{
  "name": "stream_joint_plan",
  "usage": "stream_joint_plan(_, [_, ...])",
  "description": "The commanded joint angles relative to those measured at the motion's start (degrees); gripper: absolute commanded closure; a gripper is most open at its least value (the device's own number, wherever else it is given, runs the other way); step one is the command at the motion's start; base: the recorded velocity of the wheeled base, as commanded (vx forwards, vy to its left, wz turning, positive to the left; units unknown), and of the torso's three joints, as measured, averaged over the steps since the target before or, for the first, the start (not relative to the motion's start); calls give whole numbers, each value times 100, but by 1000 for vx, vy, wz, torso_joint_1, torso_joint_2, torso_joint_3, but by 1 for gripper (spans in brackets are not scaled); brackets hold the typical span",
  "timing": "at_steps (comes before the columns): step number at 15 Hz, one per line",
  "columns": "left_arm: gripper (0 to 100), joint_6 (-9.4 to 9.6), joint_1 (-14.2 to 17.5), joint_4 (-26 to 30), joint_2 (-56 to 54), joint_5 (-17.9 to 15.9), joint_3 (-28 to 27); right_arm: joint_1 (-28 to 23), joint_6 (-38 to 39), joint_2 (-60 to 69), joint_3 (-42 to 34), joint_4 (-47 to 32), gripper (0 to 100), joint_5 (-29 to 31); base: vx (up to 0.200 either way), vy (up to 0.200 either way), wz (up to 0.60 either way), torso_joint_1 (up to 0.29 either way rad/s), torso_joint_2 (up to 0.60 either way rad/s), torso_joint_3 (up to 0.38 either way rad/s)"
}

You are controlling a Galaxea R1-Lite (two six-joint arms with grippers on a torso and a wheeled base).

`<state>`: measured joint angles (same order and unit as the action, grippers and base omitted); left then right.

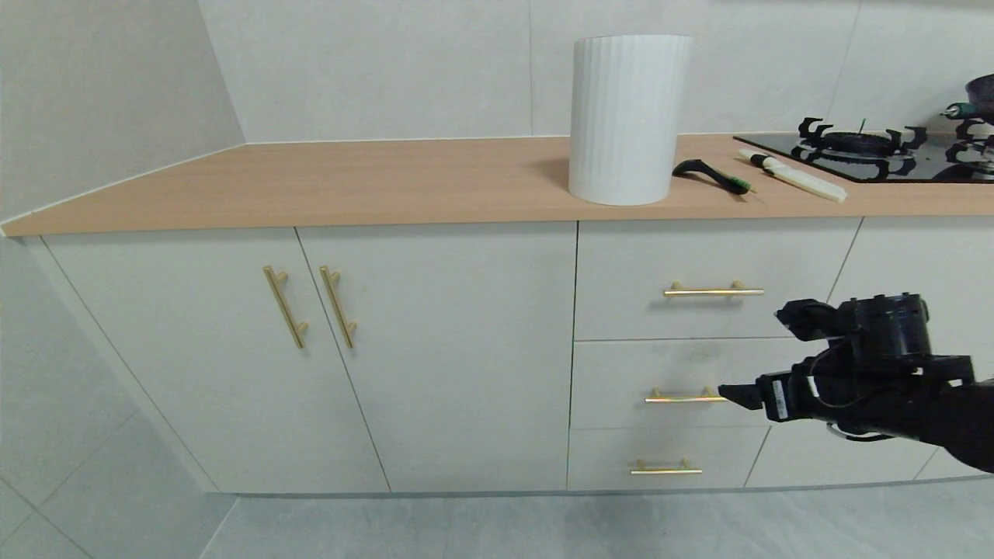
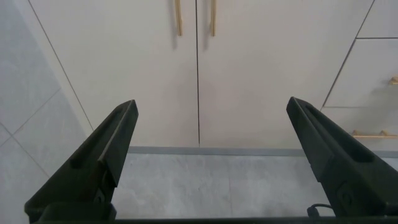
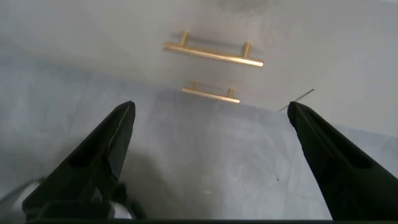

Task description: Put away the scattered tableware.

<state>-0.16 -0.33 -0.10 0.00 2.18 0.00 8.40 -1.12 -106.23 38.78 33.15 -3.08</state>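
A tall white ribbed canister (image 1: 629, 116) stands upright on the wooden desk (image 1: 349, 182), set a little back from the desk's front edge. Just beside the canister, on its hob side, lies a dark utensil with a green handle (image 1: 713, 175). Its dark head is near the canister's base, and I cannot tell whether they touch. Farther from the canister on that same side lies a cream-coloured utensil (image 1: 792, 175). It is apart from the dark one, and one end lies at the edge of the black gas hob (image 1: 862, 151). Both utensils lie flat, slanted to the desk's front edge. On the canister's other side a long stretch of wood top runs to the corner where the tiled walls meet.

Directly beneath the canister is a stack of three drawers with gold bar handles: top handle (image 1: 714, 292), middle handle (image 1: 683, 398) and bottom handle (image 1: 665, 468). Beneath the wood top on the canister's far side are two cabinet doors (image 1: 435, 349), with upright gold handles (image 1: 338, 307) close together at their meeting edge.

The right gripper (image 3: 210, 107) hangs in front of the drawer stack, well below the canister. Its fingers are spread wide and hold nothing. In the head view one fingertip sits at the end of the middle handle; contact cannot be judged. From the right wrist, two drawer handles show in the gap between the fingers, some way ahead.

The left gripper (image 2: 211, 102) also has its fingers wide apart with nothing between them. It faces the seam of the two doors, low down where they meet the grey tiled floor (image 2: 205, 186).
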Motion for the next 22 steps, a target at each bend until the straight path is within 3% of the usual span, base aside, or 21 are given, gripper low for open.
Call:
stream_joint_plan(1, [0,-2,-2,1,0,2,0,21,262,-1471,183,1045,0,405,0,0,0,0,0,0])
stream_joint_plan(4, [0,-2,-2,1,0,2,0,13,481,-2183,297,2047,0,511,0,0,0,0,0,0])
stream_joint_plan(13, [0,-2,-2,1,0,2,0,180,824,-3431,1650,2310,0,1187,0,0,0,0,0,0])
stream_joint_plan(22, [0,-2,-2,1,0,2,0,118,736,-3800,1835,2354,0,1240,0,0,0,0,0,0])
